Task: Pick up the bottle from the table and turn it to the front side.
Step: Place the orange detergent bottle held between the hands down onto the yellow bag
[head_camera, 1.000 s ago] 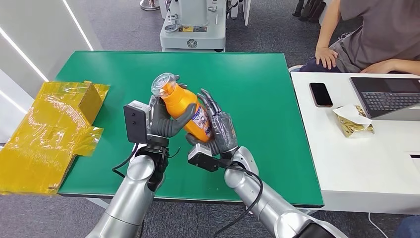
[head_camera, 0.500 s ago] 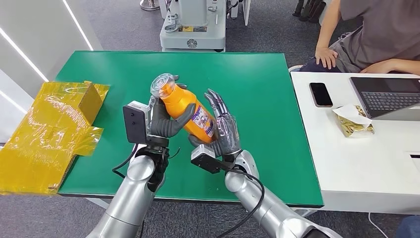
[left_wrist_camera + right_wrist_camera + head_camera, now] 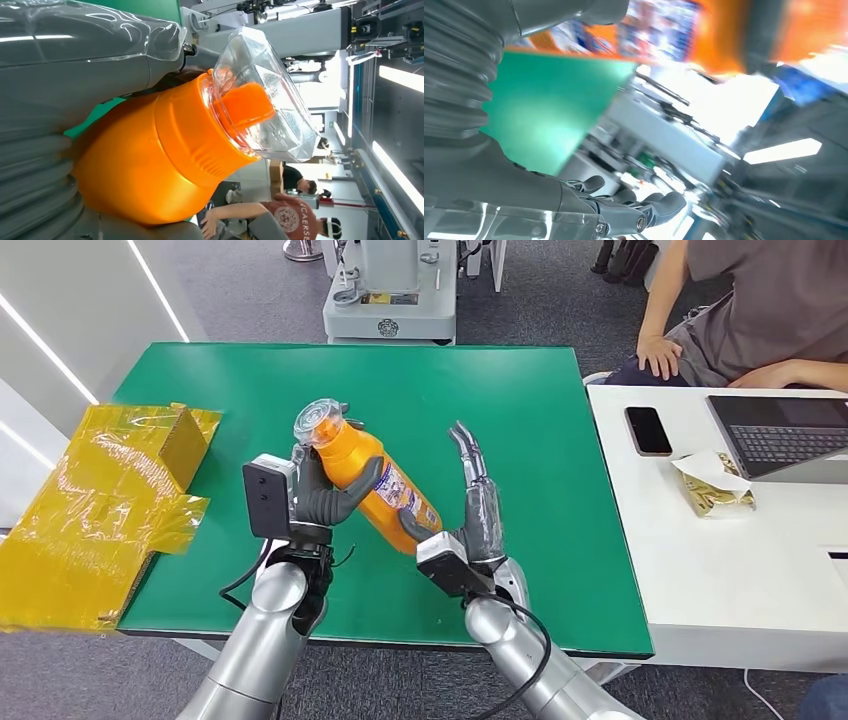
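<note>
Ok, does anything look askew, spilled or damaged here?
Nothing spilled or damaged. The orange bottle is tilted, cap on, gripped by the left hand above the green table; the right hand is open beside it.

A green table (image 3: pixel 520 400) stands on a grey carpet floor (image 3: pixel 250 290), with a cardboard box covered in yellow tape (image 3: pixel 90 510) lying over its left edge beside a white wall panel (image 3: pixel 60 330) lit by slanted strips. Just to its right is a white desk (image 3: pixel 720 570) bearing a dark phone (image 3: pixel 648 430), an open laptop (image 3: pixel 780 435) and a gold packet (image 3: pixel 715 485), where a seated person (image 3: pixel 750 310) rests a hand on one knee. Beyond the far edge stands a white machine base (image 3: pixel 390 300).
</note>
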